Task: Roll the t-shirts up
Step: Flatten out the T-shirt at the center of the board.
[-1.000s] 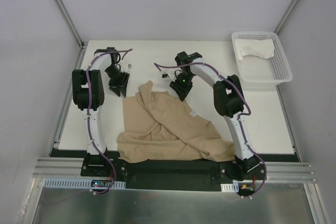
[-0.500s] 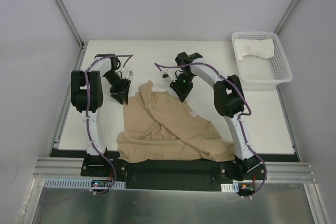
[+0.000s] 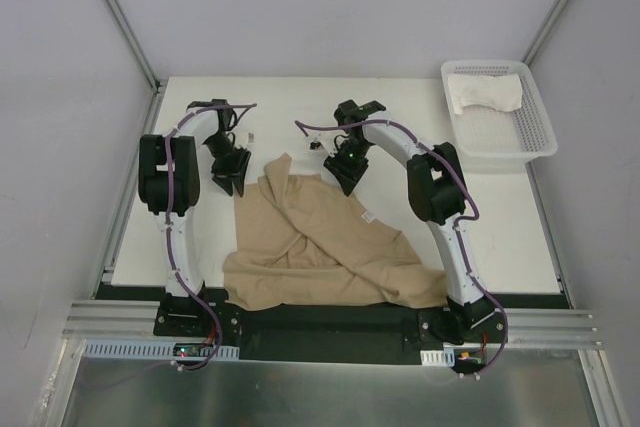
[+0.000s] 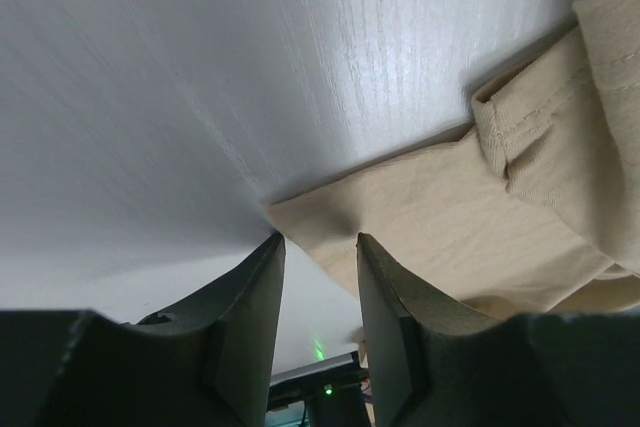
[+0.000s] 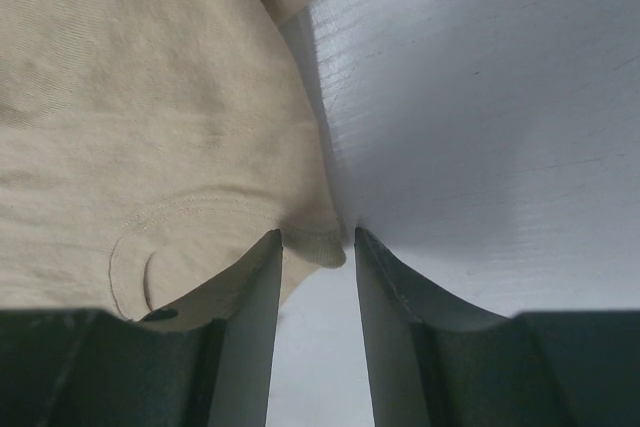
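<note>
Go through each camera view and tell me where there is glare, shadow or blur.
Top external view: even, soft light, everything sharp, including the tan t-shirt. Left wrist view: a bright glare patch on the table; the left gripper's fingers dark and slightly soft. Right wrist view: sheen on the table at right, a faint shadow along the shirt's edge, the right gripper's fingers soft.

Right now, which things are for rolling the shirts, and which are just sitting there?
For the job: tan t-shirt, white t-shirt, left claw, right claw.
Just sitting there: white basket, table.
</note>
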Controlling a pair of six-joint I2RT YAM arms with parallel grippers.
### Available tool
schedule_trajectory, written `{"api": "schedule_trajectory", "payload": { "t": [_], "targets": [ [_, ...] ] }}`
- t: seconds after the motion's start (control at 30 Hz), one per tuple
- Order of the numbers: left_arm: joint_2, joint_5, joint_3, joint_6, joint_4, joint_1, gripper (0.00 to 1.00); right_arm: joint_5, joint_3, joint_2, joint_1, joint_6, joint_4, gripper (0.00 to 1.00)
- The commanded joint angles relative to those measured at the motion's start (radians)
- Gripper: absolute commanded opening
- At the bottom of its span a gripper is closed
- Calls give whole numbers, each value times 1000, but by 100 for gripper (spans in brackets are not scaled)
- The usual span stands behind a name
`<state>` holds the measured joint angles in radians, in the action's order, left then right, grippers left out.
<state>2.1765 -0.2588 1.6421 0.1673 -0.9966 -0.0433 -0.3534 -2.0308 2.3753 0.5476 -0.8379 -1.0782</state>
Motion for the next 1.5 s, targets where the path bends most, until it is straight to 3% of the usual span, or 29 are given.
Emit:
{"api": "schedule_trajectory", "payload": {
  "t": [0.0, 0.3, 0.43, 0.53, 0.7, 0.93, 1.1, 1.2, 1.3, 1.33, 1.4, 1.47],
  "targets": [
    [17, 101, 7, 8, 161, -13, 35, 4, 30, -2, 3, 20, -78, 39],
    [34, 90, 36, 12, 161, -21, 33, 1, 26, 5, 5, 22, -81, 39],
    [51, 75, 65, 26, 159, -26, 10, 1, 29, 12, 6, 20, -85, 36],
    [57, 72, 68, 37, 156, -26, 0, -7, 26, 15, 0, 19, -101, 24],
    [-9, 79, 67, 21, 147, -7, 0, 14, 40, -42, -63, 31, -111, 1],
    [-205, 53, -22, 9, 84, 3, 0, 62, 224, -211, -201, 68, -97, 1],
    [-219, 49, -82, 24, 58, 3, 0, 122, 349, -268, -251, 82, -97, 1],
    [-196, 38, -74, 24, 46, 2, 0, 168, 357, -258, -258, 79, -124, 1],
    [-182, 43, -59, 26, 36, 3, 0, 229, 266, -211, -264, 74, -201, 1],
    [-181, 46, -53, 26, 35, 3, 0, 229, 173, -191, -267, 77, -228, 1],
    [-182, 43, -50, 31, 33, 3, 0, 174, 72, -177, -281, 79, -242, 31],
    [-181, 6, -45, 34, 32, 3, 0, 119, -105, -137, -281, 82, -235, 48]
  ]
}}
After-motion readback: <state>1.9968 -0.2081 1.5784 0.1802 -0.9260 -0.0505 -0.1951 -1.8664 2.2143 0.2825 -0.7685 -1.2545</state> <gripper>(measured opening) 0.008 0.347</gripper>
